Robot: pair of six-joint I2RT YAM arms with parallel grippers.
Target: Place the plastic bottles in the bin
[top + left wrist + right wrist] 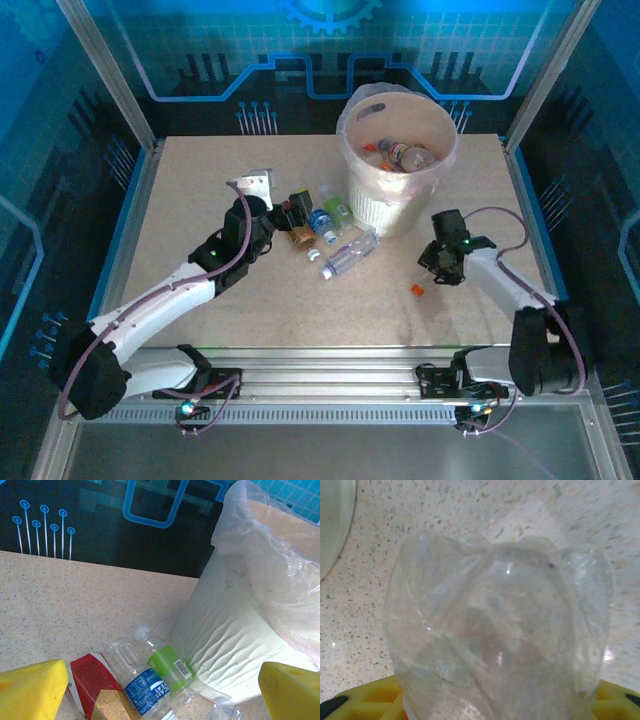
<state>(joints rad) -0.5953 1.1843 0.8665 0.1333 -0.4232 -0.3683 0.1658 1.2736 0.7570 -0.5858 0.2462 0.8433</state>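
The white ribbed bin stands at the back centre, lined with a bag, and holds several bottles. Left of it lie a green-label bottle, a blue-label bottle and a red-label one; a larger clear bottle lies nearer. My left gripper hovers open over this cluster, its yellow fingers wide apart and holding nothing. My right gripper is low over the table, right of the bin. A crumpled clear bottle sits between its jaws, base pointing away and hiding the fingertips.
An orange cap on the held bottle shows just left of the right gripper. In the left wrist view the bin wall rises close beside the bottle cluster. Metal frame posts and blue panels enclose the table sides and back.
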